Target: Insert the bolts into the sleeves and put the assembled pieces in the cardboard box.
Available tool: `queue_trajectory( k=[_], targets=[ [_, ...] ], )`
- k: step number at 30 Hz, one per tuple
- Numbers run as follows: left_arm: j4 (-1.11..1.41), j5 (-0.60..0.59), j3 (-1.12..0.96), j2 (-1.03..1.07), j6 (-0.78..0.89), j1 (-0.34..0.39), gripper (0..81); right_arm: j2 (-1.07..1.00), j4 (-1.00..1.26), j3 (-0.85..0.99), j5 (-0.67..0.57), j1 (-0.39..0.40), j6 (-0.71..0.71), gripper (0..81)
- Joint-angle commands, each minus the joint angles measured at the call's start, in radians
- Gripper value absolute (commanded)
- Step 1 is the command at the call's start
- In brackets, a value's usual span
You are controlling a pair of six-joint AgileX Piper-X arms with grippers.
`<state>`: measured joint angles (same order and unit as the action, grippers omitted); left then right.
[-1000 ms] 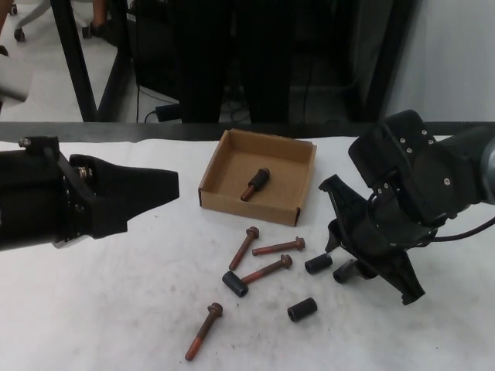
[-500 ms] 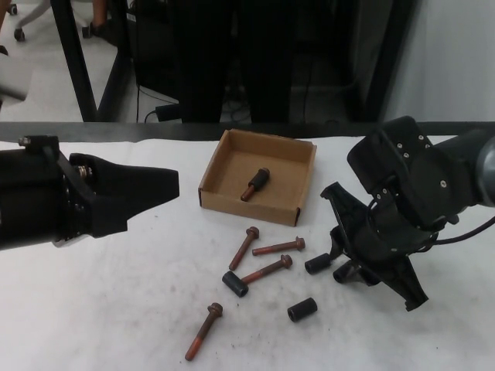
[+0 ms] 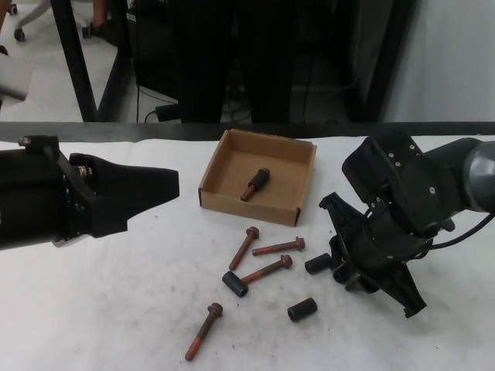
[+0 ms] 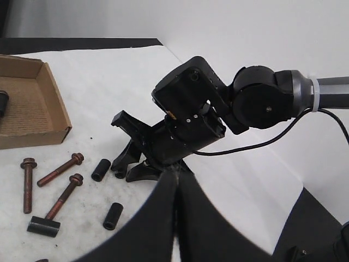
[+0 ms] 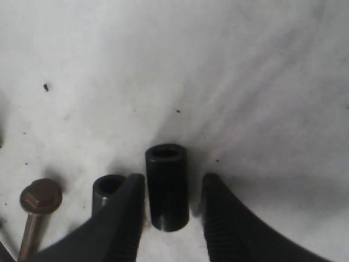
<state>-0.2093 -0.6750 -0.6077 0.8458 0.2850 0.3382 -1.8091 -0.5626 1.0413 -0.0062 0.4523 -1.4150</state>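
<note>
Left gripper (image 3: 172, 185) stays parked, fingers pressed together, empty; box (image 3: 249, 205) holds one assembled piece (image 3: 254, 183); right gripper (image 5: 172, 183) has sunk lower, narrowly open astride a sleeve (image 5: 167, 188) on the bench, not yet pinching; a grasp looks imminent.

Robotics lab, white-covered bench (image 3: 100, 309), black metal frame posts (image 3: 76, 62), chair castors (image 3: 17, 32) on floor behind

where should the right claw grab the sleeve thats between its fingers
Across its curved sides at mid-length, coming down from above. The sleeve lies flat with the right claw open astride it; another sleeve lies close beside one finger, so keep centred.
</note>
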Motion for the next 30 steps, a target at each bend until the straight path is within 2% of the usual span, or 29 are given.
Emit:
queue_trajectory(
  k=[1, 4, 9, 17, 19, 23, 30],
  targets=[
    [0.013, -0.006, -0.001, -0.010, 0.003, -0.002, 0.8, -0.008, 0.004, 0.006, 0.020, -0.005, 0.007, 34.0],
    [0.016, -0.001, -0.001, -0.010, 0.003, -0.002, 0.8, -0.008, 0.004, 0.006, 0.030, -0.005, 0.007, 32.3],
    [0.043, -0.001, -0.001, -0.010, 0.003, -0.002, 0.8, -0.013, 0.004, 0.006, 0.030, -0.005, 0.007, 21.9],
    [0.050, -0.001, -0.001, -0.010, 0.006, -0.002, 0.8, -0.020, -0.007, 0.006, 0.016, -0.005, 0.011, 21.1],
    [0.050, -0.001, -0.001, -0.010, 0.006, -0.002, 0.8, -0.020, -0.003, 0.006, 0.006, -0.005, 0.036, 17.4],
    [0.050, -0.001, -0.001, -0.010, 0.006, -0.002, 0.8, -0.006, -0.001, 0.006, -0.032, -0.005, 0.092, 1.3],
    [-0.007, -0.001, -0.001, -0.010, 0.006, 0.001, 0.8, 0.117, -0.004, 0.006, -0.038, -0.005, 0.266, 0.0]
  ],
)
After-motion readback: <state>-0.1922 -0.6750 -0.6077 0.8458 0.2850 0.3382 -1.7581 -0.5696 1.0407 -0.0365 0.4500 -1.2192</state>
